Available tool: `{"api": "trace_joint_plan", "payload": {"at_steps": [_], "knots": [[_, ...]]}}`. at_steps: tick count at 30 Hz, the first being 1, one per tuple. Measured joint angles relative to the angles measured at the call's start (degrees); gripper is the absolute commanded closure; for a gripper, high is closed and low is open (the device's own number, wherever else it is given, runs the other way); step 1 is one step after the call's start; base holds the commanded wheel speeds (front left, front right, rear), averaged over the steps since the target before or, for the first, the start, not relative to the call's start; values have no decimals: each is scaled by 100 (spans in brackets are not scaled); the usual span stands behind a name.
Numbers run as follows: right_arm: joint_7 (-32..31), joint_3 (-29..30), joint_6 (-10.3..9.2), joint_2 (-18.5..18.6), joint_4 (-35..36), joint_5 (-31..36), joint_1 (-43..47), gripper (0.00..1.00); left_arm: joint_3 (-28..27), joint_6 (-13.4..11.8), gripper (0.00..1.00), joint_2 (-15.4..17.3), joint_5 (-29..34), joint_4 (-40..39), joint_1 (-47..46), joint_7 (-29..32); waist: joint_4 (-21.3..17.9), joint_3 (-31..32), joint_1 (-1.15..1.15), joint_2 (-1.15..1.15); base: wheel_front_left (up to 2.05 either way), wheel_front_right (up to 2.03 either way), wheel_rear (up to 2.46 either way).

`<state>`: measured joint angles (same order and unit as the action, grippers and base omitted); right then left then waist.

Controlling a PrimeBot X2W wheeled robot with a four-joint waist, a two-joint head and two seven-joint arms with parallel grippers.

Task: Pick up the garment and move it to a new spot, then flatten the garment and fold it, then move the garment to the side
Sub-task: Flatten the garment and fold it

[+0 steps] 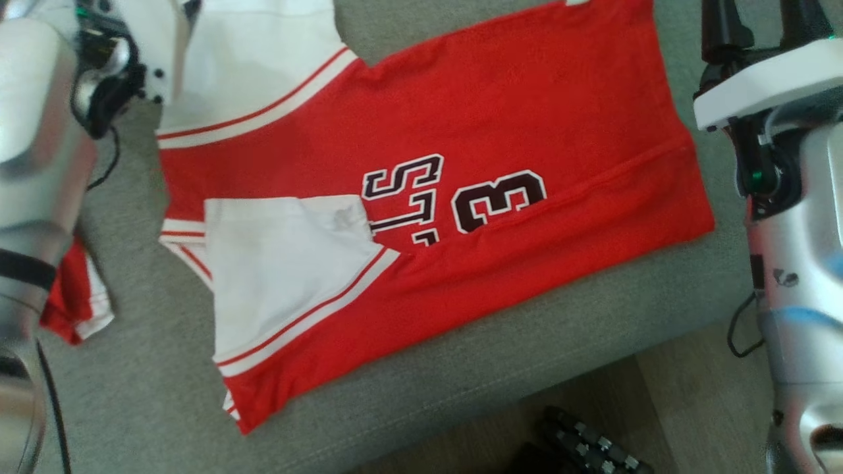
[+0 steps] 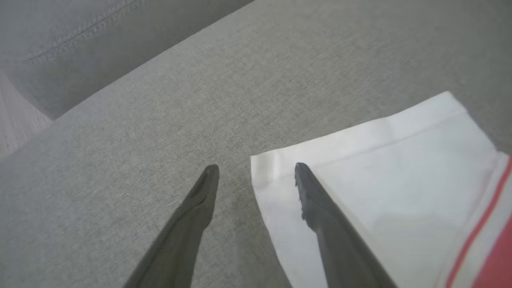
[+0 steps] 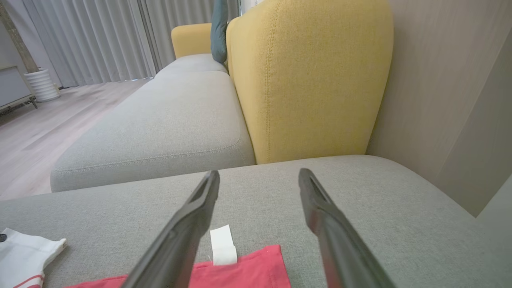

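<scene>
A grey fabric sofa seat (image 3: 160,120) runs along a mustard-yellow backrest (image 3: 308,80) with a teal cushion (image 3: 219,32), beside pale wood floor (image 3: 48,128), grey curtains (image 3: 88,40), a white ribbed pot (image 3: 40,84) and a beige wall (image 3: 440,80).

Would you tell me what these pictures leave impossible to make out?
Head view: the jersey lettering is partly covered by the folded white sleeve.
Head view: the left forearm hides most of a red-and-white cloth; whether it belongs to the jersey is unclear.
Head view: a dark object is cut off by the bottom edge.
Right wrist view: any print on the white tag is too small.
</scene>
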<state>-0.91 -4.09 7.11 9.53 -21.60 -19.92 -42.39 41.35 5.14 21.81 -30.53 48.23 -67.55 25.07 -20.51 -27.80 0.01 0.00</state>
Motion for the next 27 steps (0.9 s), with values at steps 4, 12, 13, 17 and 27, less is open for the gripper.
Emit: {"api": "trace_joint_plan", "payload": {"at_steps": [4, 12, 13, 17, 27], "knots": [[62, -76, 0, 1, -48, -34, -68, 0, 53, 44, 0, 22, 73, 348, -97, -96, -114, -95, 0, 0, 0, 0, 0], [148, -121, 0, 5, -179, -76, -76, 0, 91, 143, 0, -62, 67, 876, -375, -272, -222, -167, 0, 0, 0, 0, 0], [148, -116, 0, 8, -207, -76, -76, 0, 93, 143, 21, -108, 36, 928, -381, -263, -217, -155, 0, 0, 0, 0, 0], [147, -21, 0, 53, -346, -76, -76, 0, 130, 199, 100, -287, -207, 1003, -375, -140, -165, -94, 0, 0, 0, 0, 0], [5, 85, 0, 357, -737, -34, -303, 0, 55, 201, 100, -627, -599, 843, -265, -939, 222, 134, 0, 0, 0, 0, 0]]}}
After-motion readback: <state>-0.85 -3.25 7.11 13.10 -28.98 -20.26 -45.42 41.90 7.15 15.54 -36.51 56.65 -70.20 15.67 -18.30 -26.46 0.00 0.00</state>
